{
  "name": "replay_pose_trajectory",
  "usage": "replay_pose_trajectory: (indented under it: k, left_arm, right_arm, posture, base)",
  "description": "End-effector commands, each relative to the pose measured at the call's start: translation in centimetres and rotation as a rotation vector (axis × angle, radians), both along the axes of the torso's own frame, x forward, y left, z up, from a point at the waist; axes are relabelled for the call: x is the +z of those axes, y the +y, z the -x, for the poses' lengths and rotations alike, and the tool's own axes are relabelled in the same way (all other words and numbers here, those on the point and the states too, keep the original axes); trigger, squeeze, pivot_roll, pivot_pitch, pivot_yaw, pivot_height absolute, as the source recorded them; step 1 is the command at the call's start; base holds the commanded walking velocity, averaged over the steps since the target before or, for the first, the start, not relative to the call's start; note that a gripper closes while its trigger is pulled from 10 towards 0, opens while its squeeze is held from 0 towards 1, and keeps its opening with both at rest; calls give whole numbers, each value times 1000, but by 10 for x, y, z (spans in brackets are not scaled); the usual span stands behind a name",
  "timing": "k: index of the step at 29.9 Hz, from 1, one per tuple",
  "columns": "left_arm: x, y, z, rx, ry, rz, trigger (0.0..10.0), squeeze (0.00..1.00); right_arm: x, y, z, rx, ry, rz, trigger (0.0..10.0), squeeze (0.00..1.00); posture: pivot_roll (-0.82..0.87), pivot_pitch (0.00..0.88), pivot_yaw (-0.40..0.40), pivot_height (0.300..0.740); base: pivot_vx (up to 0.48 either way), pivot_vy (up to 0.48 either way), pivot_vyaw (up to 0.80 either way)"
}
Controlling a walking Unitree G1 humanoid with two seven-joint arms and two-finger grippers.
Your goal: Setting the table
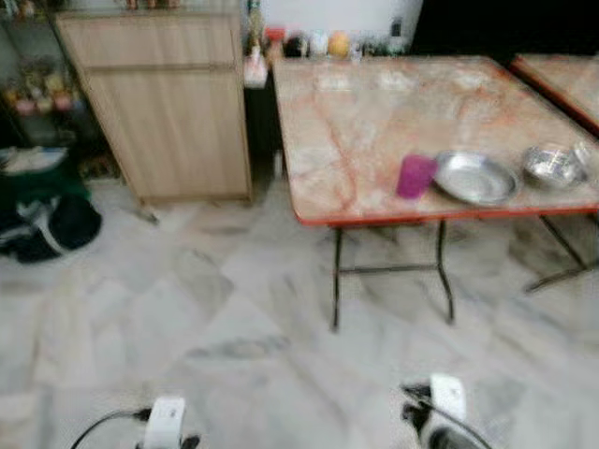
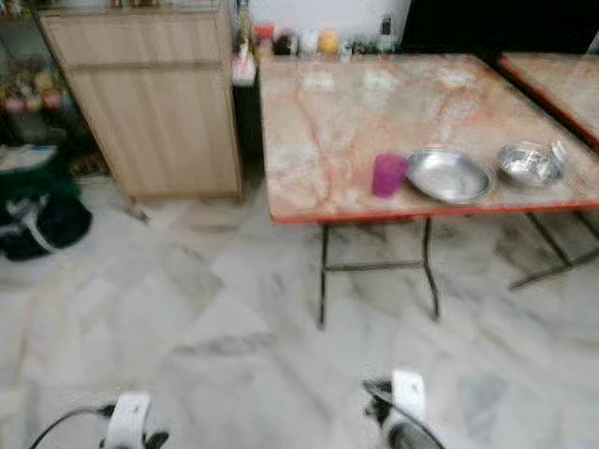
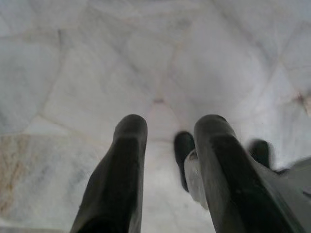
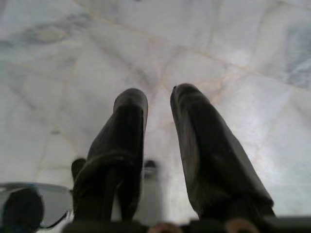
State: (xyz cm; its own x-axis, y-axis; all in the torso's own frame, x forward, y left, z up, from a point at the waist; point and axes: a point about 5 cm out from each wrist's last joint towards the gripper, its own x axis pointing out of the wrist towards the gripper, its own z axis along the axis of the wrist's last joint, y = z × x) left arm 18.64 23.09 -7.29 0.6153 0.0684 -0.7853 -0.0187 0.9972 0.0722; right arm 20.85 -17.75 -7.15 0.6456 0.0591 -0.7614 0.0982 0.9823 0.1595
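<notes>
Both grippers, left point(image 3: 163, 128) and right point(image 4: 158, 99), hang empty, slightly parted, near; cup point(image 1: 415, 176) and plate point(image 1: 475, 178) lie far right, nearer the right arm.

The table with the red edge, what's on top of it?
On the table: a purple cup, a flat steel plate and a steel bowl along its near edge. Things at its far edge are too blurred to name.

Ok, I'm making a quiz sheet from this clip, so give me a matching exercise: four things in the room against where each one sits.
Things:
1. purple cup
2. steel plate
3. steel bowl
4. wooden cabinet

Places:
A. on the floor, left of the table
B. nearest the table's right end
C. between the other two dishes
D. leftmost of the three dishes

Pairs: 1-D, 2-C, 3-B, 4-A
</notes>
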Motion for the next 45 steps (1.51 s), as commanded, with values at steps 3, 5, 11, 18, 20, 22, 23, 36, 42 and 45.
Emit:
replay_pose_trajectory:
  k: [3,5,11,18,20,22,23,36,42,45]
  left_arm:
    - [0,-5,-3,-6,-7,12,10000,0]
    - [0,-5,-3,-6,-7,12,10000,0]
    - [0,-5,-3,1,-5,7,10000,0]
    - [0,-4,-3,2,-2,5,10000,0]
    - [0,-4,-3,0,-2,4,10000,0]
    - [0,-4,-3,-3,-3,1,10000,0]
    - [0,-4,-2,-5,-3,-1,10000,0]
    - [1,-5,-3,-6,-11,-2,10000,0]
    - [3,-4,-7,-14,-29,-8,10000,0]
    - [8,-5,-15,-32,-65,-10,10000,0]
  right_arm:
    - [1,-10,0,-15,-1,20,10000,0]
    - [1,-10,0,-15,-1,20,10000,0]
    - [2,-9,-1,-15,-5,21,10000,0]
    - [2,-9,-1,-14,-5,19,10000,0]
    - [2,-8,-1,-14,-5,19,10000,0]
    - [1,-8,-1,-13,-4,19,10000,0]
    - [1,-8,-1,-13,-4,19,10000,0]
    - [1,-9,0,-18,-6,20,10000,0]
    - [1,-9,0,-15,-4,21,10000,0]
    - [1,-9,0,-14,-3,22,10000,0]
  posture:
    - [-17,37,-13,740]
    - [-17,37,-13,740]
    - [-17,39,-13,740]
    - [-14,41,-12,740]
    - [-14,41,-12,740]
    - [-13,40,-12,740]
    - [-13,40,-12,740]
    - [-11,42,-14,740]
    - [-11,42,-15,740]
    - [-11,41,-16,740]
  base:
    - [0,-453,0]
    - [0,-454,0]
    - [0,-207,0]
    - [0,0,0]
    - [0,0,0]
    - [0,0,0]
    - [0,0,0]
    - [0,-407,0]
    - [0,-405,0]
    - [0,-220,0]
